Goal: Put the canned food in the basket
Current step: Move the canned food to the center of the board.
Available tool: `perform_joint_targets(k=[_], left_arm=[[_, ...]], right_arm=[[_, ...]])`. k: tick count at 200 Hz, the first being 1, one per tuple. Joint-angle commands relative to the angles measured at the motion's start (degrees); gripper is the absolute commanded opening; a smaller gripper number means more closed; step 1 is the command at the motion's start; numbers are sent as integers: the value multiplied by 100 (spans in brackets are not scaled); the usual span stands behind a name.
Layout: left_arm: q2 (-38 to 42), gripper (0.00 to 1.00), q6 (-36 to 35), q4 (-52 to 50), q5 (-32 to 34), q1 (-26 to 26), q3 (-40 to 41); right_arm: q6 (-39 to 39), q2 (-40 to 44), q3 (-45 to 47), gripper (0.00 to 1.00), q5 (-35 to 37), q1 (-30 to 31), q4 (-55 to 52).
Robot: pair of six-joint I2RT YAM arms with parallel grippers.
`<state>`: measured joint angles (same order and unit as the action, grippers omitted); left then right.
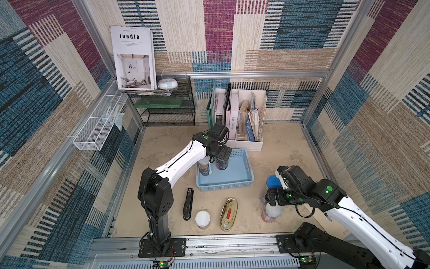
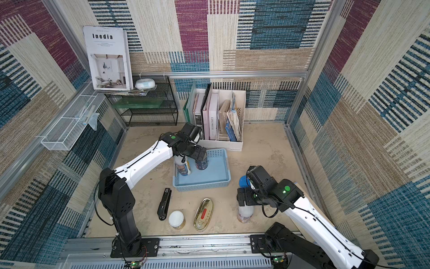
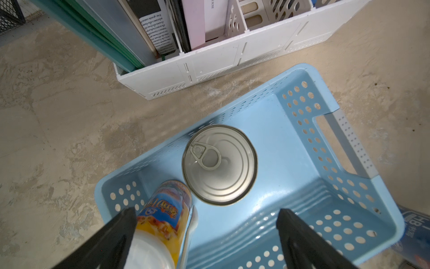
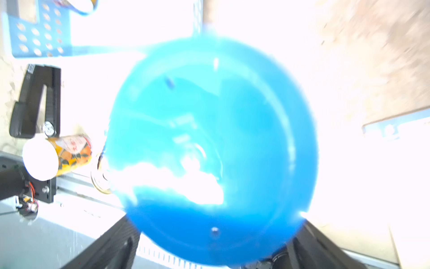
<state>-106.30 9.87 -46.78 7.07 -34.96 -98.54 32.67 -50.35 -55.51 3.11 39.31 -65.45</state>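
Observation:
The light blue basket (image 1: 235, 178) (image 3: 290, 144) holds a pull-tab can (image 3: 220, 164) (image 1: 222, 165) and a white-lidded can (image 3: 162, 223) (image 1: 204, 168), both upright. My left gripper (image 3: 207, 216) (image 1: 216, 158) hangs open over them, with the white-lidded can just inside one finger. On the table in front stand another white-lidded can (image 1: 202, 219) (image 4: 53, 158) and the flat gold oval tin (image 1: 229, 214). My right gripper (image 1: 270, 200) (image 4: 215, 235) is open just above a third white-lidded can (image 1: 271, 214). Contact with it cannot be told.
A tall clear tube's blue lid (image 1: 273, 181) (image 4: 214, 149) is right beside my right wrist and fills its view. A black stapler (image 1: 188, 203) lies left of the front cans. A white file rack (image 1: 242, 116) stands right behind the basket, a black mesh shelf (image 1: 167, 104) at back left.

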Motion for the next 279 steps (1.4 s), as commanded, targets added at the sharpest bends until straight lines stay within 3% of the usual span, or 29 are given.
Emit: perform_joint_targets(k=[1,101,120,147,157,176,211,244,279], left_arm=[[67,99,-16,7,-57,6,37],[184,99,-81,14,38,43,131],[206,99,-91,34,31,59,177],[220,99,-99,46,4,77,212],[221,99,-112,62,3,77,219],[206,99,-108,59,-4,77,215],[227,99,-116,68,-4,92,232],[350,99,-65,45,-55,88,318],[636,99,-72,58,-76,92,553]], right_arm=[[-48,-163,-83,99,377,-2,70],[-275,-722,240,98,1195,-6,1361],[-304,-672,312,88,1211,-2,1507],[-270,-666,176,43,1277,4,1351],[-286,-646,139,37,1379,4,1311],[-277,-706,-14,36,1919,-28,1204],[-561,-1193,-589,43,2242,-446,1380],[-1083,-1820,-685,44,2028,-1255,2013],[-1287,-2180,-400,46,1316,-1988,2716]])
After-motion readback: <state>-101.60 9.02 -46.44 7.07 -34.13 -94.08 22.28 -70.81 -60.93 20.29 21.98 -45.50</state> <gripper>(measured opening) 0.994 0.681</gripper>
